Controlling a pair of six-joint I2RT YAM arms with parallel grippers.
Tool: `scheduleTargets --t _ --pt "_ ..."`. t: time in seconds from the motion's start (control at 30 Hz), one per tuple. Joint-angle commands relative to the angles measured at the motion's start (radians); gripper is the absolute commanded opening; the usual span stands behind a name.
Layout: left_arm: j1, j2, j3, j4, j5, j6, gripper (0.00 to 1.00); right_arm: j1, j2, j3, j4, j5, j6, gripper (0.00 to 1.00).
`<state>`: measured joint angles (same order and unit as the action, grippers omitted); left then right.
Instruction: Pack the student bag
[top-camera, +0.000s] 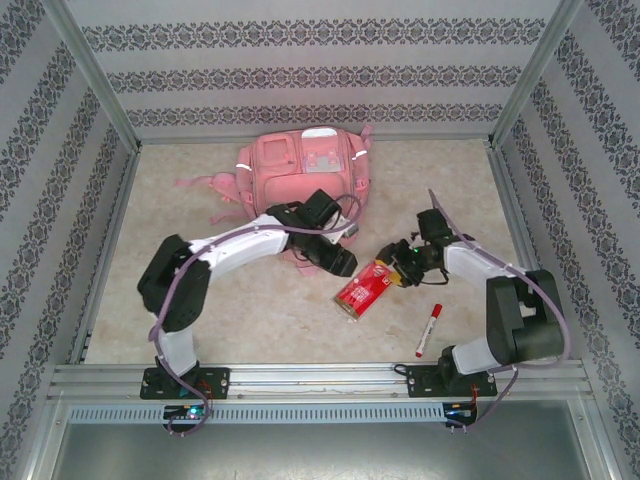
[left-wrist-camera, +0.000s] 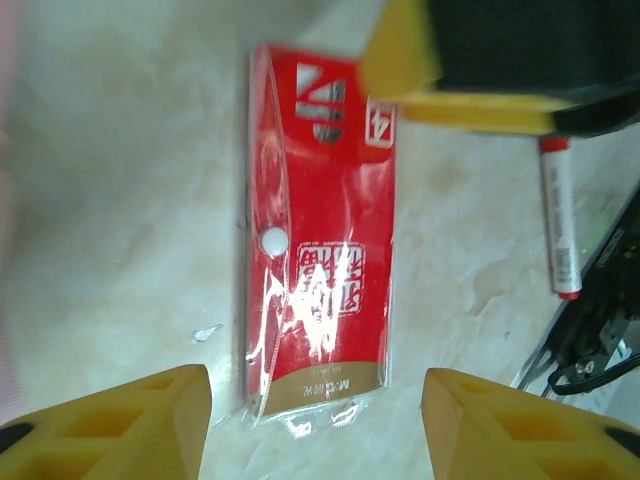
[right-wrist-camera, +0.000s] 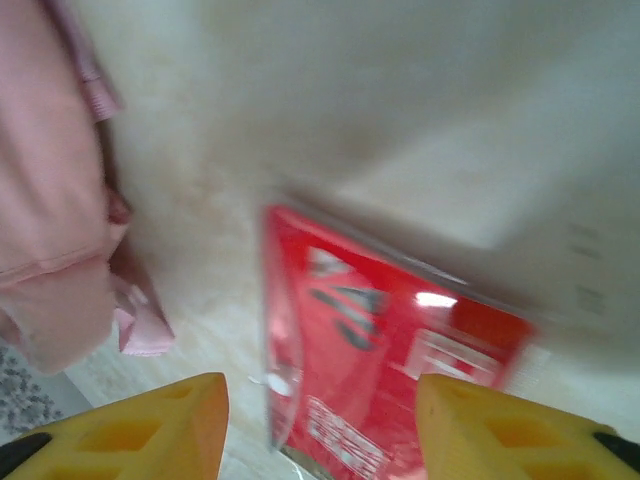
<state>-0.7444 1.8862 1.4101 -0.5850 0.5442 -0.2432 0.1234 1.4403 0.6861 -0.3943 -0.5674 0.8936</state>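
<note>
Both arms are bolted at the near edge, with elbows raised outward and forearms folded in toward mid-counter (top-camera: 250, 320). A white marker (top-camera: 428, 330) with a red cap is laid near the right base. Just beyond it lies a flat, glossy red plastic packet (top-camera: 363, 290). The left fingers (top-camera: 342, 263) are held over the packet's far-left side, partly spread, with nothing gripped. The right fingers (top-camera: 393, 270) are poised at its far end, also parted and empty; contact cannot be told. The student bag (top-camera: 300, 165), soft pink fabric with pale strips, is placed far centre, near the wall (top-camera: 300, 75). The counter is beige and marbled; the walls are covered in striped, patterned paper.
</note>
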Motion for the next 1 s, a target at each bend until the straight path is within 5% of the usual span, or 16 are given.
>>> scheduleTargets --t 0.0,0.2,0.57,0.77,0.97 --pt "-0.029 0.068 0.057 -0.089 0.062 0.044 0.55 -0.013 -0.028 -0.08 -0.077 -0.075 -0.094 0.48" --pt "-0.046 0.204 0.128 -0.084 0.039 0.072 0.33 0.028 -0.016 -0.134 0.07 -0.123 -0.066 0.41" --pt "-0.032 0.351 0.184 -0.118 -0.063 0.049 0.13 0.032 0.053 -0.178 0.27 -0.211 -0.045 0.39" --pt "0.0 0.341 0.134 -0.075 -0.053 -0.026 0.1 0.037 0.057 -0.189 0.385 -0.275 -0.026 0.41" --pt "0.008 0.341 0.12 -0.066 -0.054 -0.04 0.08 0.063 0.072 -0.201 0.554 -0.323 0.026 0.32"
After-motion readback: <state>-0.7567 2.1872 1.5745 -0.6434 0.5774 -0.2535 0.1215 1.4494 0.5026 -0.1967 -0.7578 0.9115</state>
